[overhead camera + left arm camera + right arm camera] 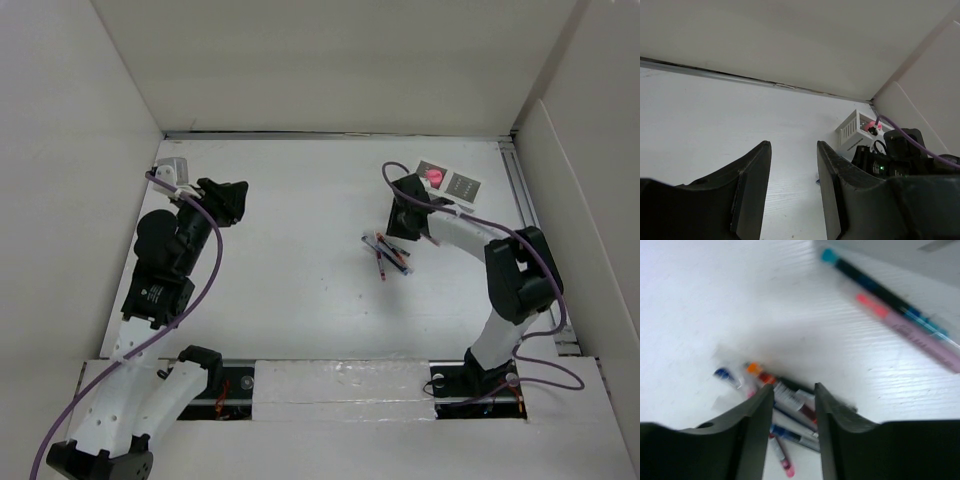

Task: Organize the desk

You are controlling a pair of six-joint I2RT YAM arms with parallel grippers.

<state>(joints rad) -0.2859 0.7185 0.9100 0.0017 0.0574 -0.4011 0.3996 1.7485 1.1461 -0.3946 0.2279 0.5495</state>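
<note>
The desk [300, 210] is a flat white tabletop with white walls around it. A loose pile of pens and markers [387, 257] lies right of centre. My right gripper [402, 238] hangs just behind the pile, open and empty. In the right wrist view its jaws [793, 387] stand apart over the pile [790, 400], holding nothing. Two more pens, a pink one [920, 337] and a dark one with a teal cap [875, 285], lie apart from the pile. My left gripper [232, 196] is open and empty at the back left; its wrist view [793, 145] shows only bare desk between its jaws.
A small white slotted organizer box [452, 183] with something pink [433, 177] in it stands at the back right; it also shows in the left wrist view [855, 127]. A metal rail [520, 195] runs along the right edge, and another runs along the back.
</note>
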